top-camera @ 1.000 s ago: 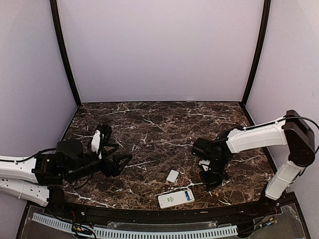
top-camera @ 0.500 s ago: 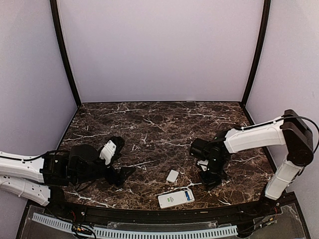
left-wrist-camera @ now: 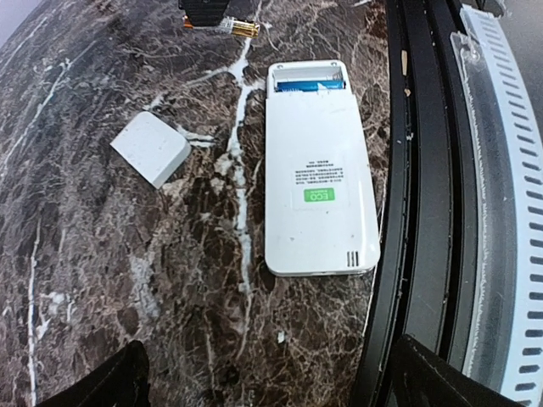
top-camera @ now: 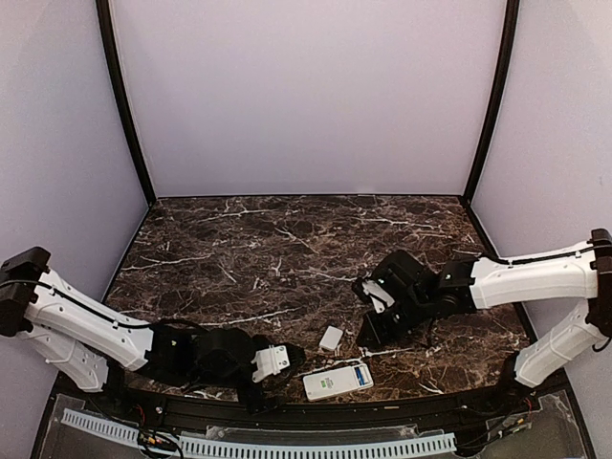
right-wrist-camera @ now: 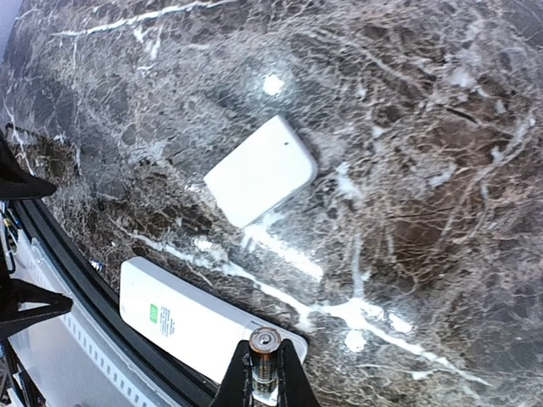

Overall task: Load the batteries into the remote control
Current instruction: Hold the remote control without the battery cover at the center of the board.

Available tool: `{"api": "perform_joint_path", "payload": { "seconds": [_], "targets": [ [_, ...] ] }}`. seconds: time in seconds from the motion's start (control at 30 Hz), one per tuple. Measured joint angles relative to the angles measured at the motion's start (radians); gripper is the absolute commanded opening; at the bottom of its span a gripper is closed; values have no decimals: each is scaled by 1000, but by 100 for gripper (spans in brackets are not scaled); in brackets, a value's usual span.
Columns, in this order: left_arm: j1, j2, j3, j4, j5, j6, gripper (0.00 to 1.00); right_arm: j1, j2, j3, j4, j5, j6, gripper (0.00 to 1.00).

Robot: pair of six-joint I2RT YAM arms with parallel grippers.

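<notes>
At the near edge of the counter [top-camera: 287, 239], the left gripper [left-wrist-camera: 271, 386], its fingers spread wide and empty, faces the face-down remote control [left-wrist-camera: 318, 170], whose bay is bared with the cover plate [right-wrist-camera: 260, 170] set aside just beyond, while the right gripper [right-wrist-camera: 265, 373] clamps a battery [right-wrist-camera: 264, 343] nearby, seemingly for insertion.

Dark, seemingly marble table [top-camera: 287, 239] with remote control [top-camera: 338, 381] near white cover plate [top-camera: 331, 338].

Battery [right-wrist-camera: 265, 342]: much of length shows, rest hidden in right gripper [right-wrist-camera: 265, 363]. Remote [left-wrist-camera: 318, 170] label txt too small. Left gripper [left-wrist-camera: 271, 349] cut by btm edge.
</notes>
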Motion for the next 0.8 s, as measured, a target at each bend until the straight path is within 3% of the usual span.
{"api": "perform_joint_path", "payload": {
  "seconds": [0.4, 0.63, 0.8],
  "targets": [
    [0, 299, 80, 215, 111, 25, 98, 46, -18, -137, 185, -11, 54, 0],
    [1, 362, 115, 246, 129, 2, 83, 50, -67, -189, 241, -12, 62, 0],
    [-2, 385, 137, 249, 130, -6, 81, 57, -79, -221, 275, -16, 66, 0]
  ]
}}
